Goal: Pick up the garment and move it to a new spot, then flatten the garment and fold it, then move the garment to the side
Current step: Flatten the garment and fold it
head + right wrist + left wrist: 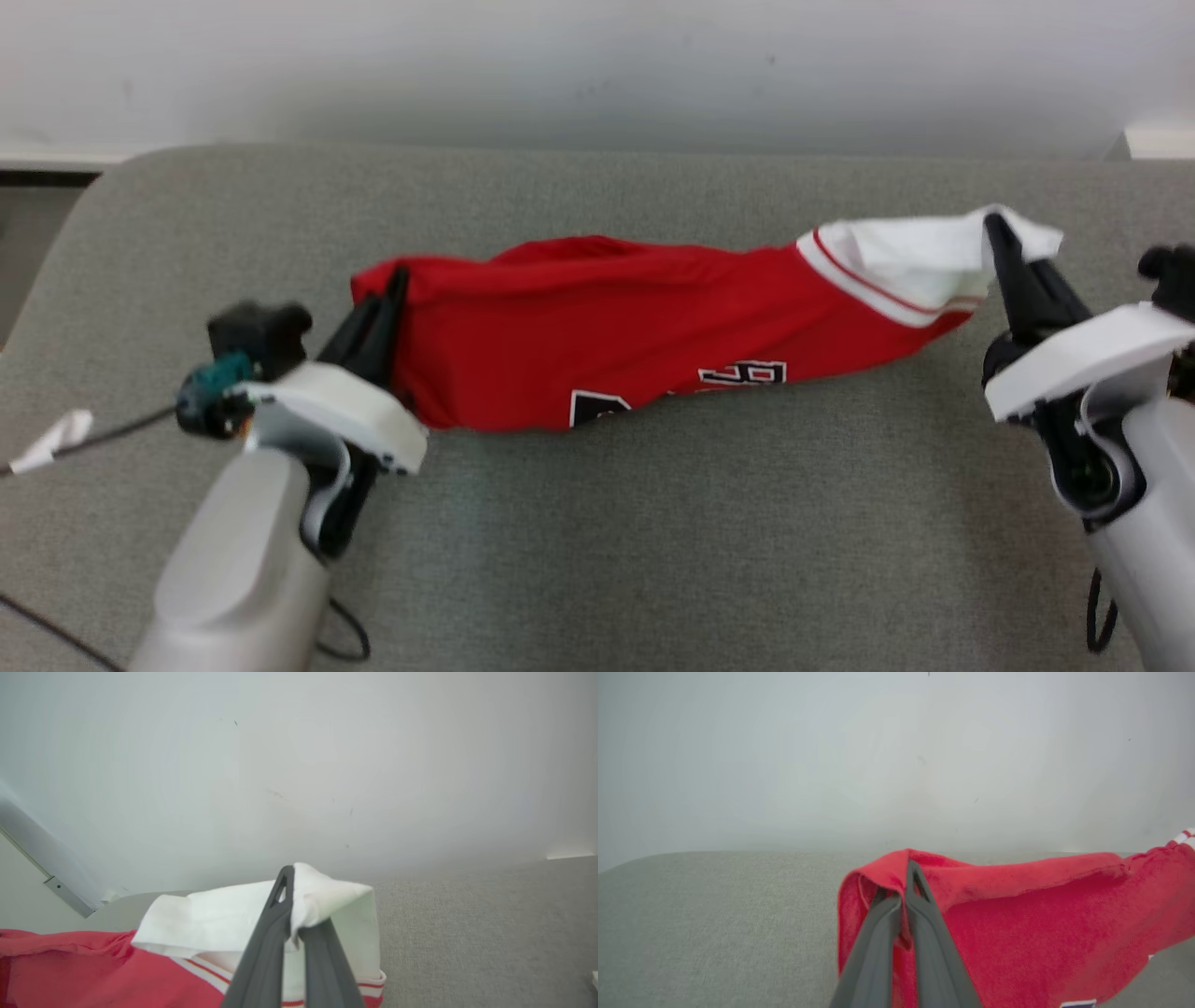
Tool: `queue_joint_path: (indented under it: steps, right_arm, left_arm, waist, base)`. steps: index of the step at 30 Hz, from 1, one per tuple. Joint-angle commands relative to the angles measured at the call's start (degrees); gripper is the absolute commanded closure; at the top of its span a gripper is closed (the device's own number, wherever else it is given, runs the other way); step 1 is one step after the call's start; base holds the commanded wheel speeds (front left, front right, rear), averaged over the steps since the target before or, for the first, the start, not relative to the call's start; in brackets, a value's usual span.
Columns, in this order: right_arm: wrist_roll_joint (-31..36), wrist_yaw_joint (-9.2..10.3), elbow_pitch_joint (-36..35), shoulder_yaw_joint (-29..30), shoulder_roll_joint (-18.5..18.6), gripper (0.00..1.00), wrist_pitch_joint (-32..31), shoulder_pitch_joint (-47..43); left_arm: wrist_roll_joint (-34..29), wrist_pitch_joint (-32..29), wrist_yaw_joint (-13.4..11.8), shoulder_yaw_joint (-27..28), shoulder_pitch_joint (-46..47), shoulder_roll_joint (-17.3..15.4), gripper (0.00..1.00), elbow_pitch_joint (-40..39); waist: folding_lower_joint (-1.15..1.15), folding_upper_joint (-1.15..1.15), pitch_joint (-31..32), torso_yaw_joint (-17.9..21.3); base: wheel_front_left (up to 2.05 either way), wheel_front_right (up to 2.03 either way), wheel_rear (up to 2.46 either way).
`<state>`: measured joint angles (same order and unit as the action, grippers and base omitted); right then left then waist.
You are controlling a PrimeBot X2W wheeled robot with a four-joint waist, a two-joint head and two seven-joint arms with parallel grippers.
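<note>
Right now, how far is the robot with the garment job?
Done: the left hand and right hand are shut on opposite ends of the red garment. Under way: it hangs stretched between them over the grey table, seemingly being carried. Left: setting it down, flattening, folding, moving it aside.

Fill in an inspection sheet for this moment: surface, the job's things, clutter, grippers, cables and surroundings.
Surface: grey fabric-covered table, with a rounded corner at the far left.
Job's things: red garment with a white striped end, stretched sideways between the two grippers and sagging in the middle; black-and-white lettering partly shows along its lower edge.
Clutter: a small white tag at the left edge, apparently stuck on a cable.
Grippers: left gripper shut on the garment's red end; right gripper shut on its white end.
Cables: thin dark cable running to the left wrist; a cable loop under the left forearm.
Surroundings: plain pale wall behind the table.
</note>
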<state>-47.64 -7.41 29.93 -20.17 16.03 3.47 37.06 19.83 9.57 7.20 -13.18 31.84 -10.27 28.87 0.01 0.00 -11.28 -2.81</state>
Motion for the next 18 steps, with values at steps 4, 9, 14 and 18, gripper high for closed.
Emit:
queue_joint_path:
  steps: [4,9,14,18]
  right_arm:
    - [-1.0,-0.11,2.0,-2.1,0.4,1.0,2.2,12.0]
    - [-1.9,-0.11,6.9,-3.8,-0.2,1.0,3.1,26.7]
    - [-3.6,-0.11,11.9,-3.1,-1.1,1.0,5.0,41.9]
    - [-4.2,-0.11,16.0,-3.2,-2.0,1.0,6.4,52.7]
  left_arm:
    - [2.2,-0.4,0.3,-1.4,13.6,-1.7,1.0,5.3]
    - [2.9,-0.1,0.3,-4.0,29.5,-3.9,1.0,11.1]
    - [3.7,0.9,0.3,-4.5,44.6,-4.7,1.0,16.4]
    - [4.9,2.3,0.2,-2.5,55.6,-4.4,1.0,21.2]
  waist:
    - [-0.01,0.0,-6.6,0.6]
    - [-0.01,0.0,-11.4,1.3]
    - [-0.01,0.0,-16.6,2.0]
    - [-0.01,0.0,-20.0,2.8]
  base:
    - [0.0,0.0,0.0]
    - [0.0,0.0,0.0]
    - [0.0,0.0,0.0]
    - [0.0,0.0,0.0]
